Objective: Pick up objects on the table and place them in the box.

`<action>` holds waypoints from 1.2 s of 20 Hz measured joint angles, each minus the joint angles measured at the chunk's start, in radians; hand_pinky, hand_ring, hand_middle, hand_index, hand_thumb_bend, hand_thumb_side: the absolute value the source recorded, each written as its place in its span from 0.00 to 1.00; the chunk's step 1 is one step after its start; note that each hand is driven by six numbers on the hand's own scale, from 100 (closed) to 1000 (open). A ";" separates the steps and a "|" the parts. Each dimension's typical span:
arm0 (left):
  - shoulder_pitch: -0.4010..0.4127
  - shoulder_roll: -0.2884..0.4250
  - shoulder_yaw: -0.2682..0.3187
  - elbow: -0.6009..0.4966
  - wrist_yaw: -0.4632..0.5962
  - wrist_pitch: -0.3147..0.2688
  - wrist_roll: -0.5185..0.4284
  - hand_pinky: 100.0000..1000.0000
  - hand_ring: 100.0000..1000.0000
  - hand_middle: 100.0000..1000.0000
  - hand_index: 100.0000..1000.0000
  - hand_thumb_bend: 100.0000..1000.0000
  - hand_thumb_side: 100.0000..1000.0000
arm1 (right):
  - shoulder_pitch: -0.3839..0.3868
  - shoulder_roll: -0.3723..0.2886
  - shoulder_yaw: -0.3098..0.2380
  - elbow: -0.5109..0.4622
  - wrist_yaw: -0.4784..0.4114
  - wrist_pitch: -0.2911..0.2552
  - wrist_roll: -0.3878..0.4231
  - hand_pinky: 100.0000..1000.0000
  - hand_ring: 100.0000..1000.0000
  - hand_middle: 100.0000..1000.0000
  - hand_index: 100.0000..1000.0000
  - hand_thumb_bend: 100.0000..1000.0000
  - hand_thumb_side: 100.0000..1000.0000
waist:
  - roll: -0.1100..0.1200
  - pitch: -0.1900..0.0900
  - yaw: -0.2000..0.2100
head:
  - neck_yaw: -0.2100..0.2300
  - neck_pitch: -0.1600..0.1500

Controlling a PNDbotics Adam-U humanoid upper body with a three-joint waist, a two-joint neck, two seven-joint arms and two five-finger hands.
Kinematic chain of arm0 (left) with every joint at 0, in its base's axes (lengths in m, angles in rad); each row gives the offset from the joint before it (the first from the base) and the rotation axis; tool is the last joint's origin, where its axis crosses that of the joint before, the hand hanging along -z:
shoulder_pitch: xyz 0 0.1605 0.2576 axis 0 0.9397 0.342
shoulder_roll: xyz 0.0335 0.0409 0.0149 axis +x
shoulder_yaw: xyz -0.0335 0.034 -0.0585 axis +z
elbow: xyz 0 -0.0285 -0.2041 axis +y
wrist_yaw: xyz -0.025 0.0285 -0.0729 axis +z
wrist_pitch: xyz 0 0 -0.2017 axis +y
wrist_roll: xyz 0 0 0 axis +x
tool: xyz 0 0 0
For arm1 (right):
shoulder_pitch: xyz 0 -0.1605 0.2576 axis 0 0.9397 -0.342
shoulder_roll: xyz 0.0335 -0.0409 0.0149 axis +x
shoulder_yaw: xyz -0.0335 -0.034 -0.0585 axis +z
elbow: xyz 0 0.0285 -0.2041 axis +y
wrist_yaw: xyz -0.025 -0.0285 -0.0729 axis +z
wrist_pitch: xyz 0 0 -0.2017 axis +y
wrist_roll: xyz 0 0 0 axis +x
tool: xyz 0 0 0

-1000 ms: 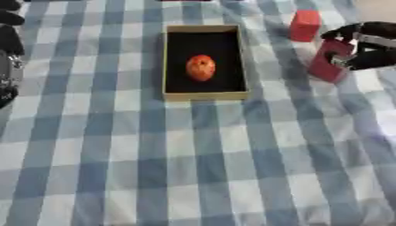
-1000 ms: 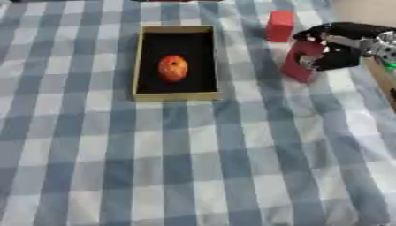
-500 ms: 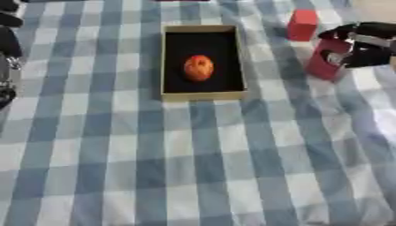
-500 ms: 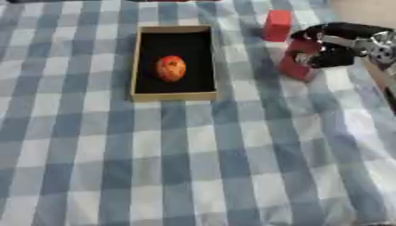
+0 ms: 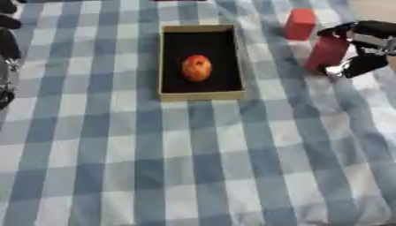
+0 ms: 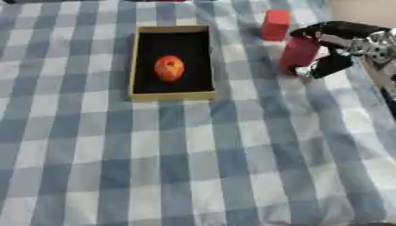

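Two red things sit outside the box (image 6: 172,94): a dark red block (image 6: 298,54) right of it, which our right hand (image 6: 340,46) has its fingers and thumb curled around, and a brighter red block (image 6: 275,24) beyond on the table (image 6: 193,167). We should lift it straight up, clear the box's near wall, and set it beside the orange-red oval (image 6: 169,68) inside. Our left hand (image 5: 8,66) idles at the left edge; we cannot tell its fingers.

Two red blocks (image 6: 275,24) (image 6: 298,54), one box (image 6: 172,96) (one orange-red fruit (image 6: 169,68) inside), on one checked cloth (image 6: 193,167).
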 measured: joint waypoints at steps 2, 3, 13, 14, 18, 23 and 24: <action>0.000 0.000 0.000 0.000 0.000 -0.002 -0.002 0.69 0.77 0.62 0.60 0.00 0.49 | 0.000 0.000 0.000 0.000 -0.004 0.011 -0.007 0.23 0.70 0.80 0.92 0.11 0.46 | 0.000 0.000 0.000 | 0.000 0.000; 0.000 0.000 0.000 0.000 0.000 -0.002 -0.003 0.69 0.77 0.62 0.60 0.00 0.49 | 0.000 0.001 0.000 0.000 -0.008 0.016 -0.011 0.22 0.69 0.78 0.91 0.07 0.46 | 0.000 0.000 0.000 | 0.000 0.000; 0.001 0.000 0.000 0.000 0.000 -0.002 -0.012 0.69 0.77 0.63 0.60 0.00 0.49 | 0.005 0.006 0.004 -0.021 -0.070 0.047 -0.062 0.00 0.50 0.55 0.63 0.00 0.20 | 0.000 0.002 0.000 | 0.000 0.000; 0.001 0.000 0.000 0.000 0.000 -0.002 -0.014 0.69 0.77 0.63 0.60 0.00 0.49 | 0.007 0.006 0.006 -0.030 -0.072 0.048 -0.072 0.00 0.49 0.55 0.63 0.00 0.18 | 0.000 0.002 0.001 | 0.000 0.000; 0.001 0.000 0.000 0.000 0.000 -0.003 -0.020 0.69 0.77 0.63 0.60 0.00 0.49 | 0.009 0.002 0.007 -0.069 -0.074 0.053 -0.106 0.00 0.48 0.54 0.62 0.05 0.00 | -0.003 0.002 0.004 | 0.000 0.000; 0.001 0.000 0.000 0.000 0.000 -0.004 -0.022 0.69 0.77 0.63 0.60 0.00 0.49 | -0.003 -0.021 0.006 -0.124 -0.070 0.059 -0.127 0.00 0.47 0.51 0.61 0.11 0.00 | -0.004 0.002 0.006 | 0.000 0.000; 0.001 0.000 0.000 0.000 0.000 -0.004 -0.022 0.69 0.77 0.63 0.60 0.00 0.49 | -0.007 -0.024 0.006 -0.138 -0.069 0.058 -0.128 0.00 0.47 0.50 0.61 0.12 0.00 | -0.005 0.002 0.006 | 0.000 0.000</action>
